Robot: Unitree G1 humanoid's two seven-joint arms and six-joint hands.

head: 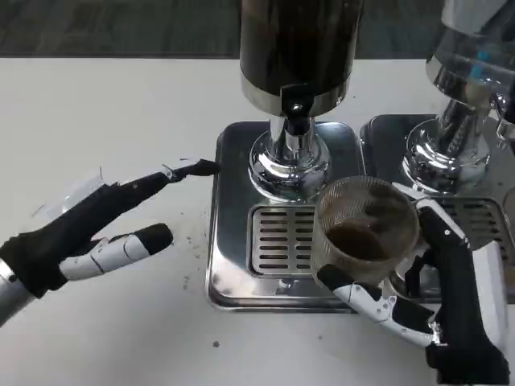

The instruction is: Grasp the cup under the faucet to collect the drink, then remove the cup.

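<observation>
A clear plastic cup (366, 229) with a little dark drink in its bottom is gripped by my right hand (426, 289), thumb at the front and fingers behind. The cup stands over the right part of the drip grate (278, 240), to the right of and below the faucet (296, 108) of the dark drink dispenser (298, 40). My left hand (96, 229) lies over the white table to the left of the steel base (233, 161), fingers stretched out and apart, holding nothing; one fingertip reaches the base's left rim.
A second dispenser (463, 88) with its own steel base (386, 137) stands at the right, close behind my right hand. The white table (105, 121) spreads to the left and front, with small dark specks near the tray.
</observation>
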